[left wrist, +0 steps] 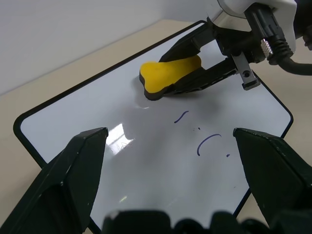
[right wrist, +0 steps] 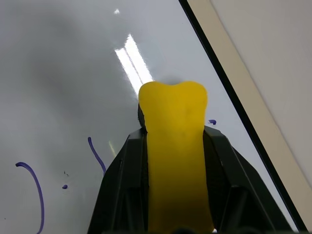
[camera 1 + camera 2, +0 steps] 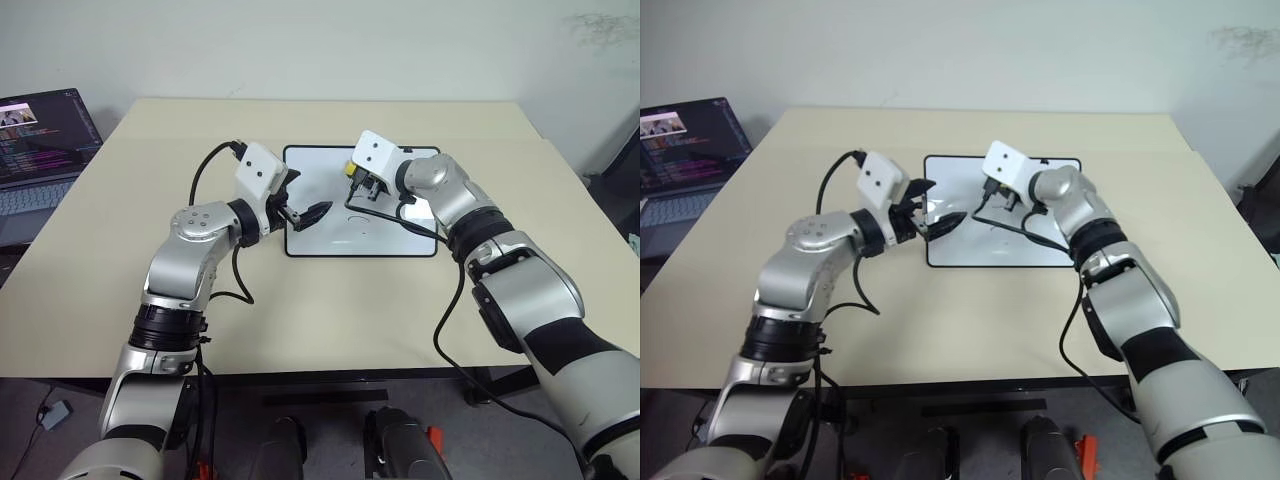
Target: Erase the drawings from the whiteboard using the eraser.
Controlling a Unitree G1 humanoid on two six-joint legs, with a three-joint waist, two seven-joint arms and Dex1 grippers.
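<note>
No label readable on eraser (image 1: 170, 73), seemingly touching whiteboard (image 1: 146, 161).

Whiteboard (image 3: 361, 245) lying flat on table (image 3: 320, 320), near middle, toward far side. Laptop (image 3: 40, 150) sitting off table's left edge. Left gripper (image 3: 305, 213) hanging over whiteboard's left part. Right gripper (image 3: 358, 186) reaching over whiteboard's far part, right of left gripper, holding eraser (image 1: 168, 74) between fingers. Eraser held against whiteboard, near far edge. Drawings (image 1: 207, 141) lying on whiteboard between eraser and left gripper.
</note>
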